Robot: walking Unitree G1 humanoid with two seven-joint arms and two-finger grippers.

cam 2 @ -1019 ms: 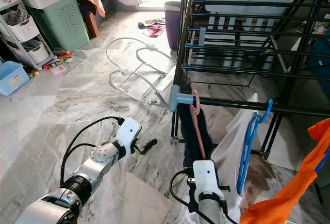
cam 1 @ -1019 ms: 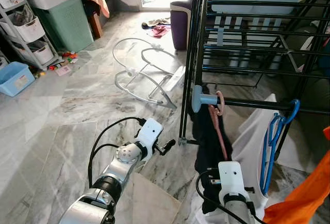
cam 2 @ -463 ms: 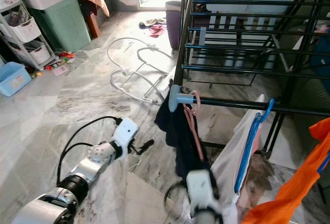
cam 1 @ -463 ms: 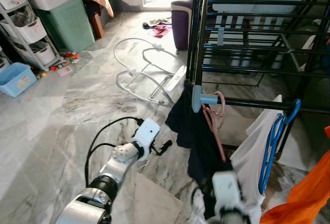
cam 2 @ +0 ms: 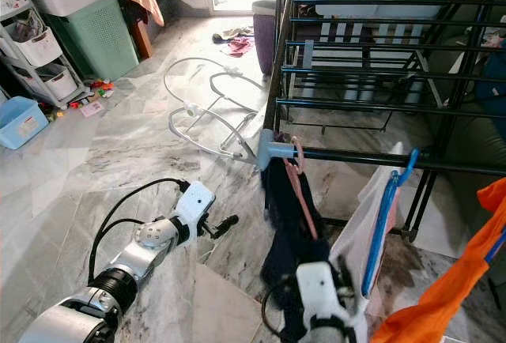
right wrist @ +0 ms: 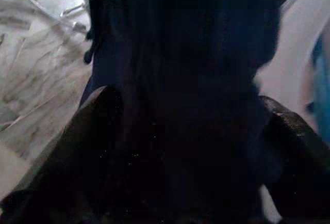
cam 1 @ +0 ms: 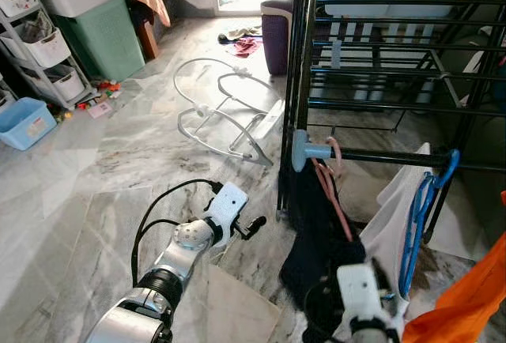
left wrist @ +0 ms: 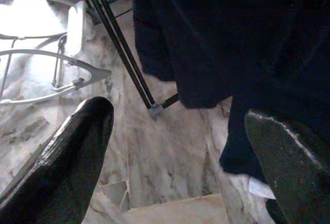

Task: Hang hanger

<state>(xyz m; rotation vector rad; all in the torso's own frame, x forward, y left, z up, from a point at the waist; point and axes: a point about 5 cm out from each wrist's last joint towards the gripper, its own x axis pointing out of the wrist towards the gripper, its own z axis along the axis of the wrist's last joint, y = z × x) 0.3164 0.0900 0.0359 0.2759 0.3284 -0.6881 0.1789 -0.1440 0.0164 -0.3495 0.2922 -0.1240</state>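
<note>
The right gripper [right wrist: 185, 131], fingers spread, is seen at bottom centre against the dark garment [cam 1: 316, 232]. Its pink hanger [cam 1: 335, 171] is already hooked on the rack rail [cam 1: 395, 158]; only withdrawal seems left. The left gripper [cam 1: 254, 225], spread, is held idle.

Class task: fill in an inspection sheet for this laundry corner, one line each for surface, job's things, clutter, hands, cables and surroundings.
Surface: grey marble floor.
Job's things: pink hanger with dark garment hooked on the black drying rack rail; blue hanger with white garment beside it.
Clutter: white metal frame, clothes by the doorway, small toys.
Hands: left hand well above the floor, fingers apart; right hand against the dark garment, fingers apart.
Cables: black cable looped on the left arm.
Surroundings: green bin, blue tub, shelf baskets, purple bin.
</note>
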